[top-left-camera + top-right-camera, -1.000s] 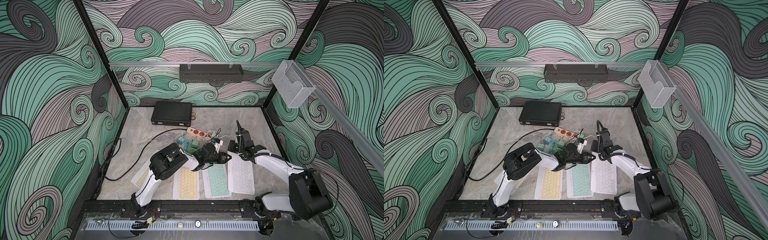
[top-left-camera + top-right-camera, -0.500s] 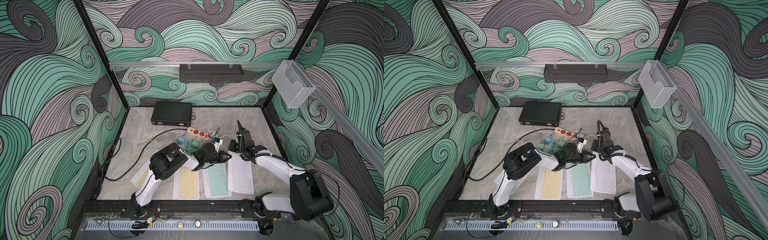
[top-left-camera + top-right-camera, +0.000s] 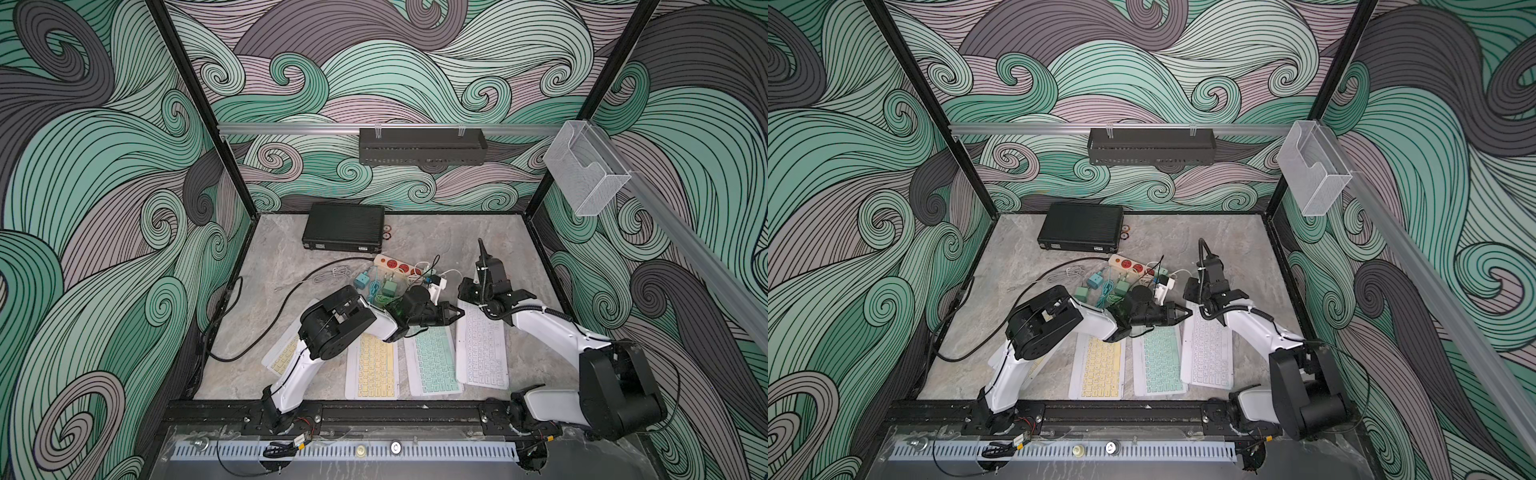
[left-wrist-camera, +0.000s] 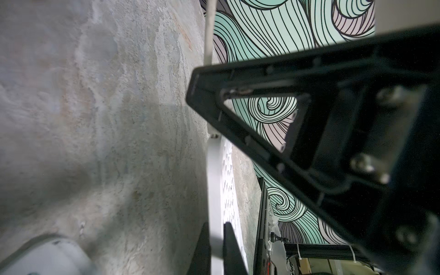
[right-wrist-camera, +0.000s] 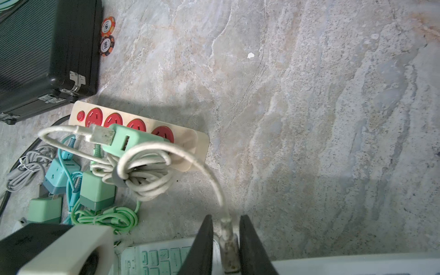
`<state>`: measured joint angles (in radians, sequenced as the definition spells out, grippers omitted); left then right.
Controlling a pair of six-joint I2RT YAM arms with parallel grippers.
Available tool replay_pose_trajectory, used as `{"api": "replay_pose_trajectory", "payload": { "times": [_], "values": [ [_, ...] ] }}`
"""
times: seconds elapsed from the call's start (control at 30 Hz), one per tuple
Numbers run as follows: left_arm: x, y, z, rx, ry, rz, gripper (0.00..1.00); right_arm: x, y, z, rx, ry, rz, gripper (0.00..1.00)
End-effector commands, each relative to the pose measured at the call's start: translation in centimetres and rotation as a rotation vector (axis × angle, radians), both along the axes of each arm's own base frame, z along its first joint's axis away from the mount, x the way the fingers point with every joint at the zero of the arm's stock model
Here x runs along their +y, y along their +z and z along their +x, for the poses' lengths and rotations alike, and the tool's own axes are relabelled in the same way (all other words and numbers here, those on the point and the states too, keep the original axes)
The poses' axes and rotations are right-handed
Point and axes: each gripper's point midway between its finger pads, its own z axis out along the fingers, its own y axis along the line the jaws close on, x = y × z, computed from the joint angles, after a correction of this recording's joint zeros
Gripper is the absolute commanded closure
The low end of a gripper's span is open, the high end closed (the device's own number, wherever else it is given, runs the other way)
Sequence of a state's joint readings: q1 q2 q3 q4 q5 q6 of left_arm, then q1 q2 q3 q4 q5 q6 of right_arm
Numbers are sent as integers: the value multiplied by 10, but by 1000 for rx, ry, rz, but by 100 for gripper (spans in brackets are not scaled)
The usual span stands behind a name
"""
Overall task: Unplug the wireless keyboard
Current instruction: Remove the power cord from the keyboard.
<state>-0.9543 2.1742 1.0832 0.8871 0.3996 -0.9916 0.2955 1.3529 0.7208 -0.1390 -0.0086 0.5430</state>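
Note:
The white keyboard (image 3: 482, 349) (image 3: 1208, 353) lies rightmost in the row of keyboards. A white cable (image 5: 209, 176) runs from a mint charger (image 5: 128, 140) on the power strip (image 5: 195, 142) to a plug (image 5: 228, 247) at the keyboard's far edge. My right gripper (image 5: 225, 238) (image 3: 466, 296) is closing on that plug, one finger on each side. My left gripper (image 4: 216, 225) (image 3: 459, 312) reaches in from the left and is shut on the white keyboard's thin edge (image 4: 214, 178) near the same corner.
A mint keyboard (image 3: 432, 361) and a yellow one (image 3: 372, 368) lie beside the white one, and another (image 3: 284, 353) sits under my left arm. Loose chargers and coiled cables (image 5: 95, 190) crowd the strip. A black case (image 3: 343, 226) and poker chips (image 5: 107, 35) stand further back.
Both arms stay almost where they were. My left gripper has closed on the keyboard's edge, and my right gripper's jaws have widened a little and are closing again around the plug.

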Motion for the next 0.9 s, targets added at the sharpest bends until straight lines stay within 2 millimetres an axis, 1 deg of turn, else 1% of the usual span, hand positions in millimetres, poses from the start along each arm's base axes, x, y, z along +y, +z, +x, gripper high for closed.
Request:
{"api": "replay_pose_trajectory", "payload": {
  "times": [0.0,0.1,0.17,0.37,0.47,0.57,0.73,0.87],
  "values": [
    [-5,0,-7,-66,-41,13,100,7,7,8,-9,10,49,89],
    [-5,-1,-7,-65,-41,15,100,5,7,7,-7,5,48,97],
    [-5,-1,-8,-65,-41,16,100,3,7,7,-4,-2,49,100],
    [-5,-3,-8,-66,-38,20,100,-2,9,9,6,-11,85,100],
    [-5,-2,-8,-66,-38,21,100,-2,16,10,0,7,128,100],
    [-5,-3,-8,-67,-39,25,100,-2,20,9,-11,19,126,100],
    [-5,-4,-8,-68,-38,29,100,-4,19,10,-5,19,98,100],
    [-5,-3,-8,-68,-40,28,100,-6,19,11,-5,23,17,100]
  ]
}}
